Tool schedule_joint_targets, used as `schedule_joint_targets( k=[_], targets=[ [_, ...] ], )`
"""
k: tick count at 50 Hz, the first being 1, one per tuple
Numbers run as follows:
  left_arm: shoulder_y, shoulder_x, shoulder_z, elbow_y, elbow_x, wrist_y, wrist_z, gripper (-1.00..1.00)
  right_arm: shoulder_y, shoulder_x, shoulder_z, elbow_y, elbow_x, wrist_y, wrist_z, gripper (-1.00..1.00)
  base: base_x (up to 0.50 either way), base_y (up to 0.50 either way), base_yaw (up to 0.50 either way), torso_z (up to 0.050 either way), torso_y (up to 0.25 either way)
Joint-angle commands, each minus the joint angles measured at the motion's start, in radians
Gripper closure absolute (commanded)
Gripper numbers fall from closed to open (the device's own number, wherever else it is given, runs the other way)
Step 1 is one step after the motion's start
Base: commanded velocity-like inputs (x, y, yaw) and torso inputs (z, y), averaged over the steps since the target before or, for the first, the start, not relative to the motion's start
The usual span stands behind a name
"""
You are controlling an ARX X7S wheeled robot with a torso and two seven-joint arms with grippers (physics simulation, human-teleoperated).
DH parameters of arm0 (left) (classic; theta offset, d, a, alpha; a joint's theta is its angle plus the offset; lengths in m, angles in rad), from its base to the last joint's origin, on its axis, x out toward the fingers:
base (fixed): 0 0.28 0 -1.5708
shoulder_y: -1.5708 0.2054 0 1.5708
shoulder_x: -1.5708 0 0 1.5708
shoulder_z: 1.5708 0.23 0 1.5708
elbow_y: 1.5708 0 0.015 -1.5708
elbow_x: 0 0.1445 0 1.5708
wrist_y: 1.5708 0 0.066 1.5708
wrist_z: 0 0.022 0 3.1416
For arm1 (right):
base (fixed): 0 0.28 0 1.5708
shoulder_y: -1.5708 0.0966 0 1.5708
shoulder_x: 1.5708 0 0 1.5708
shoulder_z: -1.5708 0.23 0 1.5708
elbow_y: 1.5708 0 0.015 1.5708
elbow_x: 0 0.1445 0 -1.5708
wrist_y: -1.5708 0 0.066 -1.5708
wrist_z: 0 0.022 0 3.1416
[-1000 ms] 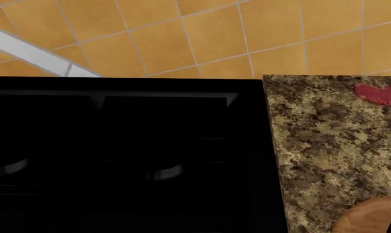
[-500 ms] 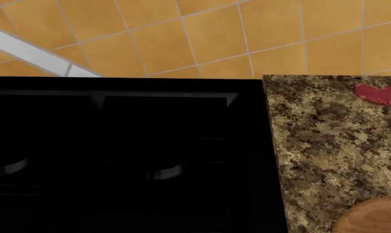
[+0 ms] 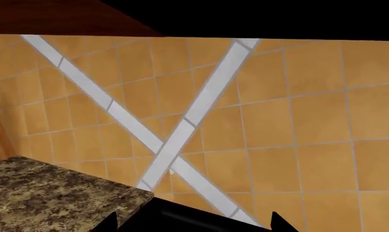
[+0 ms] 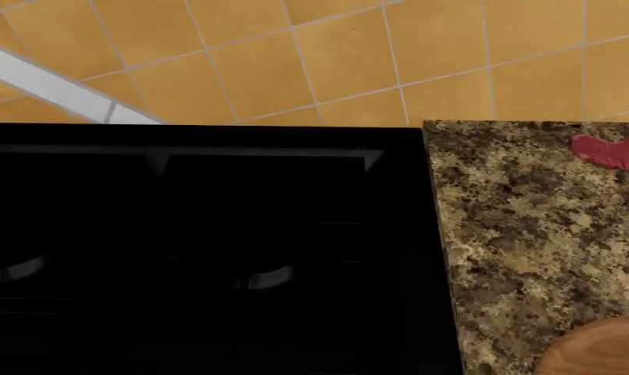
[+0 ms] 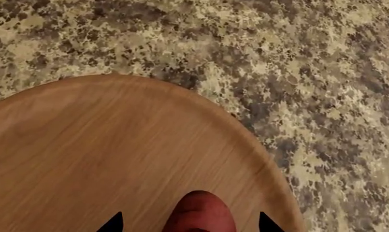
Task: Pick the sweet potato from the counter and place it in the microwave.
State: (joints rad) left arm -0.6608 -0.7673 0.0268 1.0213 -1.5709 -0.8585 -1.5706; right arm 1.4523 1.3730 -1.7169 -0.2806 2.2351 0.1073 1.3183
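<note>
The orange tiled wall (image 4: 293,55) with its pale grey diagonal strips fills the back of the scene, and below it lies the black stovetop (image 4: 189,250), which touches the left edge of the counter (image 4: 523,234). This counter is a speckled brown and beige slab. At its front edge rests a round wooden board (image 5: 104,154), and near its back edge lies a flat pink-red blob (image 4: 609,151), well apart from the board. The sweet potato (image 5: 199,212) sits on the board, close to the board's rim, dark red. The right gripper (image 5: 189,223) hangs over it with its two dark tips one on each side, spread and not touching the skin. The left gripper (image 3: 193,223) shows only two dark tips, spread apart before the wall, holding nothing.
</note>
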Motion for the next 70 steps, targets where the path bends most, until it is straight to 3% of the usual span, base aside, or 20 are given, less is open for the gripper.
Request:
schedule_joint_targets(
  k=[1, 20, 21, 49, 55, 70],
  targets=[
    [0.005, -0.003, 0.005, 0.001, 0.000, 0.002, 0.000, -1.00, -0.021, 0.002, -0.008, 0.011, 0.018, -0.006, -0.023, -1.00, 0.00, 0.00, 0.00, 0.000, 0.000],
    [0.006, -0.007, 0.000, 0.003, 0.000, 0.009, 0.000, -1.00, -0.033, 0.009, -0.010, 0.023, 0.016, -0.015, -0.030, -1.00, 0.00, 0.00, 0.00, 0.000, 0.000],
    [0.006, -0.007, 0.000, 0.003, 0.000, 0.008, 0.000, -1.00, -0.033, 0.008, -0.010, 0.021, 0.015, -0.014, -0.028, 1.00, 0.00, 0.00, 0.00, 0.000, 0.000],
    [-0.009, 0.005, 0.003, -0.007, 0.000, -0.007, 0.000, -1.00, 0.059, 0.133, 0.095, -0.189, -0.051, -0.049, -0.092, 1.00, 0.00, 0.00, 0.00, 0.000, 0.000],
    [-0.013, 0.008, 0.005, -0.010, 0.001, -0.013, 0.000, -1.00, 0.053, 0.132, 0.096, -0.221, -0.210, -0.146, -0.048, 1.00, 0.00, 0.00, 0.00, 0.000, 0.000],
    [0.004, 0.039, -0.018, -0.005, 0.007, -0.056, 0.000, -1.00, 0.083, 0.112, 0.122, -0.266, -0.377, -0.069, -0.065, 1.00, 0.00, 0.00, 0.00, 0.000, 0.000]
  ],
)
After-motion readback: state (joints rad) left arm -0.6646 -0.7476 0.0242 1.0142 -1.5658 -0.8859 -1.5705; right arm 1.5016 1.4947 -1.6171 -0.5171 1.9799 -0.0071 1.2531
